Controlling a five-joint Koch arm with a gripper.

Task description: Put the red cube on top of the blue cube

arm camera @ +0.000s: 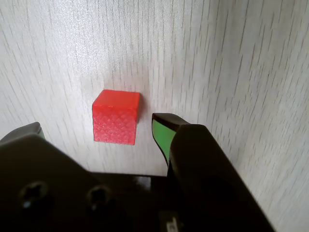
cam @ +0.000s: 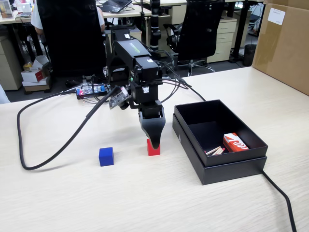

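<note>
reach for the grasp: black gripper (arm camera: 99,130) spread wide, straddling the small matte bright-red cube (arm camera: 116,117), not yet closed.
red cube on the table mid-scene in the fixed view; small deep-blue cube (cam: 106,156) well apart to its left. next: descend, close squarely.

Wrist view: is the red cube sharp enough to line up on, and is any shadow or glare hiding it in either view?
Wrist view: red cube sharp, textured face readable, only a soft shadow at its right side; open gripper bodies dark and slightly blurred. Fixed view: even light, no glare; the gripper covers part of the red cube; blue cube clear.
</note>
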